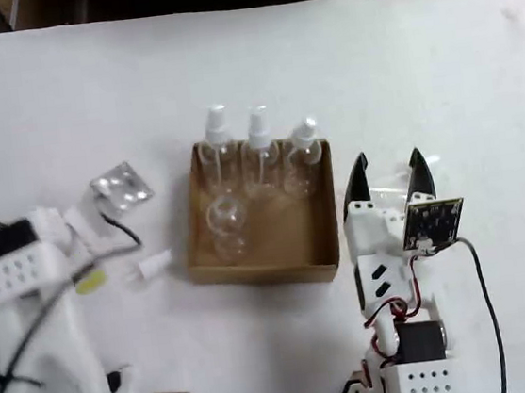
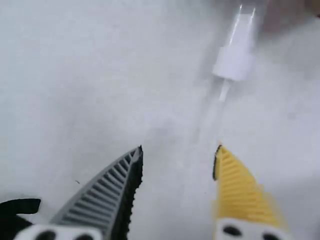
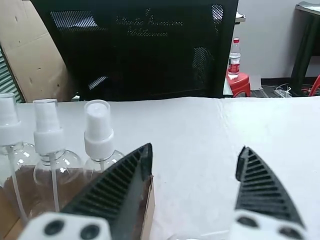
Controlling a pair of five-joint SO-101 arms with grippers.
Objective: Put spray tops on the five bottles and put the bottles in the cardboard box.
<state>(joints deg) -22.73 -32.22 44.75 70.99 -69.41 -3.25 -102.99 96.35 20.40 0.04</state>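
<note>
Spread wide and holding nothing: left gripper [image 2: 177, 150], gray and yellow fingers apart just above the tabletop [image 2: 75, 75]; straight ahead of the fingertips, lying flat, a loose spray top [image 2: 232, 62], with its thin dip tube trailing back toward the gap, closer to the yellow finger; probably lined up this way so that closing catches the tube or collar.

Likewise apart and unloaded: right gripper [image 3: 196, 149], black fingers pointing across the tabletop; just outside one finger, the wall of the cardboard box [image 3: 148, 210]; beyond that finger, inside the box, three capped bottles [image 3: 98, 145] standing upright in a row, apparently set at the far wall to leave the nearer part free for the rest.

From the high view, more than either wrist gives: right gripper [image 1: 388, 158] parked just beside the cardboard box [image 1: 262, 274]; in the box's nearer part, an uncapped bottle [image 1: 227, 221], outside the right wrist view, past its left edge, presumably awaiting the spray top [image 1: 152, 264] on the tabletop outside the opposite wall; between the right fingers, a faint clear shape [image 1: 391, 182], perhaps the fifth bottle, too vague to tell; beyond the spray top, the left arm's wrist camera board with its cable.

From the right wrist view alone: a dark mesh chair [image 3: 135, 45] behind the tabletop.
</note>
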